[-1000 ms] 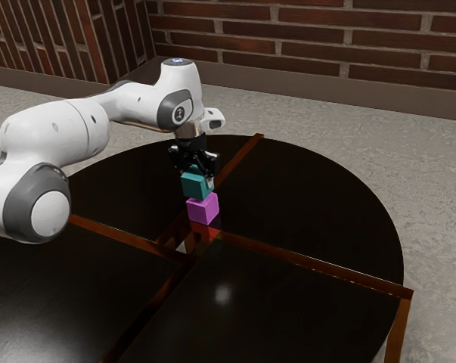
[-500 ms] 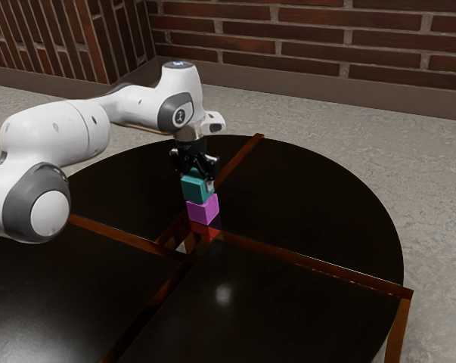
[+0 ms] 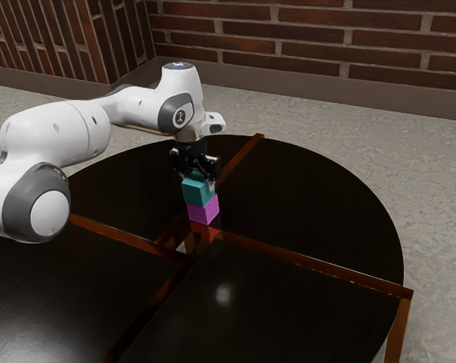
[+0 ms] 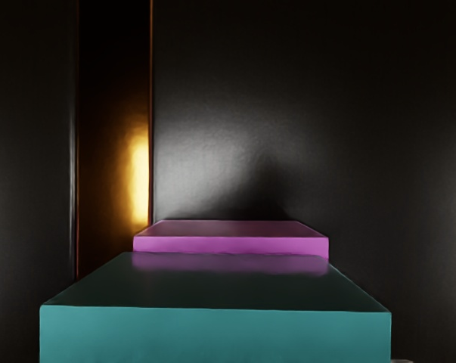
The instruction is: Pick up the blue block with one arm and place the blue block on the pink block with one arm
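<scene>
The claw [image 3: 195, 174] grips the blue block [image 3: 198, 192] from above. The block is right under it and seems to rest on the pink block [image 3: 204, 213], near the middle of the desk [image 3: 311, 204]

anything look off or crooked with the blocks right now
Nothing looks spilled or damaged. The blue block appears to rest level on the pink block, with the end effector shut on it. It sits slightly toward the exterior view's left, which leaves a strip of the pink top uncovered.
</scene>
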Controlling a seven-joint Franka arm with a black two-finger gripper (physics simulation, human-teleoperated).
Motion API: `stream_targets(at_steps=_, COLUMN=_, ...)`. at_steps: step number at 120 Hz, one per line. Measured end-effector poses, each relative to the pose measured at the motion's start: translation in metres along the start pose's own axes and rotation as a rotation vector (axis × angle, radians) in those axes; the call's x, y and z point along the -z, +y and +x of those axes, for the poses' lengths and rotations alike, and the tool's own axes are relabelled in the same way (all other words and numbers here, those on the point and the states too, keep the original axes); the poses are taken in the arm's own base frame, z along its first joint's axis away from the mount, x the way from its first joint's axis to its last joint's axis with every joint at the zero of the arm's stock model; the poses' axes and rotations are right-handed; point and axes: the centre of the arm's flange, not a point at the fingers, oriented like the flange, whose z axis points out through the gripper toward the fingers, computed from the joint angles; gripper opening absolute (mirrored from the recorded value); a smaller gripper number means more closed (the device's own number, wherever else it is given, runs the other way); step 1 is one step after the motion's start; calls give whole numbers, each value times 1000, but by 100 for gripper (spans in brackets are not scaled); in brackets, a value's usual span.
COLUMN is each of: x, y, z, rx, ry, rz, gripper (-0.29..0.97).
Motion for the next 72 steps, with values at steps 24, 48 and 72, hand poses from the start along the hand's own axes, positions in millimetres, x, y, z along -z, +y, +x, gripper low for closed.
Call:
stream_targets(at_steps=24, x=0, y=0, z=0, rx=-4, ry=0, rz=-3, gripper=62)
stream_targets(at_steps=48, x=91, y=3, z=-12, rx=-4, ry=96, rz=-13, gripper=66)
stream_targets(at_steps=72, x=276, y=4, z=-105, rx=0, ry=167, rz=-30, gripper=67)
